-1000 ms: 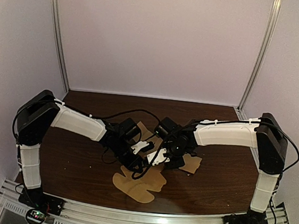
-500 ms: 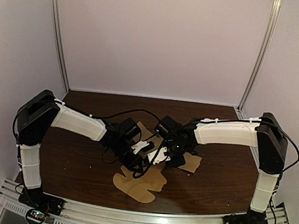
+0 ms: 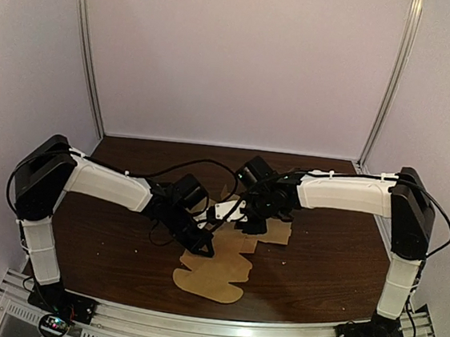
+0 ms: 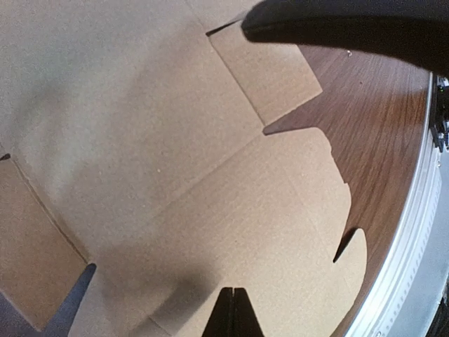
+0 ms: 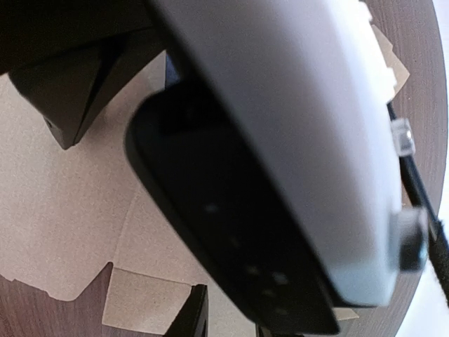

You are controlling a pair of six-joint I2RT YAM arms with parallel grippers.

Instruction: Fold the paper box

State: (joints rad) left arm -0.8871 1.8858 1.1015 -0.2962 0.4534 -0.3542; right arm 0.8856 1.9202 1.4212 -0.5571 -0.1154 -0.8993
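The flat box (image 3: 214, 270) is spread at 6 o'clock on the table (image 3: 120, 246). The left gripper (image 4: 233, 310) is seen closed above it. The grip of the right gripper (image 3: 223, 211), at its 12 o'clock, cannot be told.

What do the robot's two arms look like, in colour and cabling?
Both the left arm and the right arm have white link shells with black joint housings. Thin black cables run loose along them.

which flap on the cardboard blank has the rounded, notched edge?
The near flap of the flat brown cardboard blank, by the aluminium front rail. The side flap is straight-cut and rectangular.
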